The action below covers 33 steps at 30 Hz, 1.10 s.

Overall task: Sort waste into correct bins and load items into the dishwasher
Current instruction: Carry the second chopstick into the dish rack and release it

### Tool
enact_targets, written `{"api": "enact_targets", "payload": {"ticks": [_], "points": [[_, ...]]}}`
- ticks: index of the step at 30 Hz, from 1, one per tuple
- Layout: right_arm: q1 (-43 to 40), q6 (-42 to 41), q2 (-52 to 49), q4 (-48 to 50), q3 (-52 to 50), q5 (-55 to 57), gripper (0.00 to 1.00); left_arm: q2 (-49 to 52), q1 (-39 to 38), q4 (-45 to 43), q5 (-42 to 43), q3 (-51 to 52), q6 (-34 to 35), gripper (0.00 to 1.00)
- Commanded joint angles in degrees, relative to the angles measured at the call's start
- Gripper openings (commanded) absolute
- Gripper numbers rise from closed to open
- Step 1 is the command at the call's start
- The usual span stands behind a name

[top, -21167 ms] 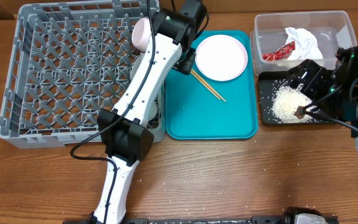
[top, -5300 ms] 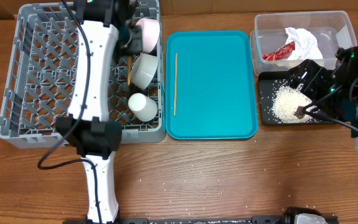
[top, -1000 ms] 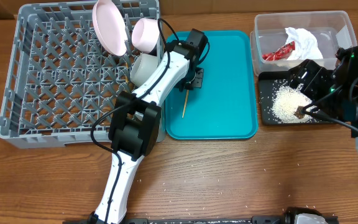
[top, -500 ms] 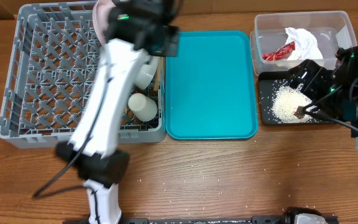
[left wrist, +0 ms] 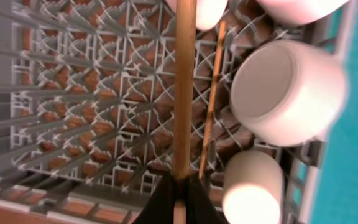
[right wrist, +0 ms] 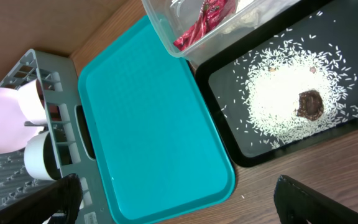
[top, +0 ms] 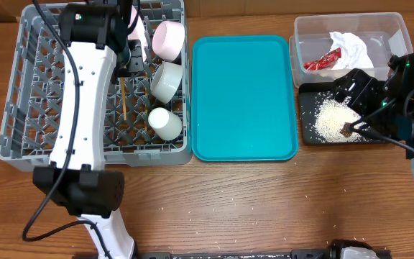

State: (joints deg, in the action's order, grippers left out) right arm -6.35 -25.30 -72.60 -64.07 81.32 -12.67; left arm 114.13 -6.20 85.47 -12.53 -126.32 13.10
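Observation:
My left gripper [top: 124, 66] is shut on one wooden chopstick [left wrist: 184, 93], which hangs over the grey dishwasher rack [top: 34, 86], left of the bowls. A second chopstick [left wrist: 211, 106] lies in the rack beside it. Along the rack's right side stand the pink bowl [top: 169, 39], the whitish-grey bowl [top: 167, 80] and the white cup [top: 165, 124]. My arm mostly hides the pink plate [top: 134, 16]. The clear tub [top: 390, 32] holds the napkin [top: 351, 44] and the red wrapper [top: 320, 62]. Rice [top: 333, 119] and a brown lump [top: 346, 129] lie in the black tray [top: 309, 101]. My right gripper [right wrist: 188, 205] hangs open above that tray.
The teal tray [top: 243, 97] lies between the rack and the bins with nothing on it. A few rice grains are scattered on the wooden table [top: 264, 208] in front. My left arm stretches over the rack's middle from the table's front edge.
A second ago my left gripper was at the chopstick on the teal tray. It has since carried the chopstick left, over the rack. The right arm has not moved.

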Motion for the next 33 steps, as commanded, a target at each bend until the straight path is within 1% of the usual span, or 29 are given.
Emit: {"api": "enact_targets", "payload": {"ticks": [1, 8, 11, 13, 14, 15, 16, 17, 18, 19, 23, 26, 29, 33], "points": [[-0.2, 0.0, 0.2, 0.3, 0.4, 0.2, 1.0, 0.7, 1.0, -3.9, 1.3, 8.2, -3.5, 0.04], [-0.2, 0.0, 0.2, 0.3, 0.4, 0.2, 1.0, 0.9, 1.0, -15.3, 1.6, 21.2, -3.9, 0.04], [-0.2, 0.0, 0.2, 0.3, 0.4, 0.2, 1.0, 0.9, 1.0, -18.5, 1.7, 24.2, -3.9, 0.04], [-0.2, 0.0, 0.2, 0.3, 0.4, 0.2, 1.0, 0.9, 1.0, -19.7, 1.7, 25.3, -3.9, 0.06], [-0.2, 0.0, 0.2, 0.3, 0.4, 0.2, 1.0, 0.9, 1.0, -19.9, 1.7, 25.5, -3.9, 0.13], [-0.2, 0.0, 0.2, 0.3, 0.4, 0.2, 1.0, 0.9, 1.0, -20.0, 1.7, 25.5, -3.9, 0.3], [-0.2, 0.0, 0.2, 0.3, 0.4, 0.2, 1.0, 0.9, 1.0, -20.1, 1.8, 25.5, -3.9, 0.44], [-0.2, 0.0, 0.2, 0.3, 0.4, 0.2, 1.0, 0.9, 1.0, -20.2, 1.7, 25.5, -3.9, 0.53], [-0.2, 0.0, 0.2, 0.3, 0.4, 0.2, 1.0, 0.9, 1.0, -20.2, 1.7, 25.5, -3.9, 0.59], [-0.2, 0.0, 0.2, 0.3, 0.4, 0.2, 1.0, 0.9, 1.0, -20.2, 1.7, 25.5, -3.9, 0.63], [-0.2, 0.0, 0.2, 0.3, 0.4, 0.2, 1.0, 0.9, 1.0, -20.1, 2.1, 25.3, -3.8, 0.66], [-0.2, 0.0, 0.2, 0.3, 0.4, 0.2, 1.0, 0.5, 1.0, -19.2, 3.6, 24.1, -3.7, 0.66], [-0.2, 0.0, 0.2, 0.3, 0.4, 0.2, 1.0, -0.7, 1.0, -17.1, 6.9, 21.5, -3.7, 0.64], [-0.2, 0.0, 0.2, 0.3, 0.4, 0.2, 1.0, -3.9, 1.0, -12.8, 8.4, 15.3, -3.7, 0.63]]}}
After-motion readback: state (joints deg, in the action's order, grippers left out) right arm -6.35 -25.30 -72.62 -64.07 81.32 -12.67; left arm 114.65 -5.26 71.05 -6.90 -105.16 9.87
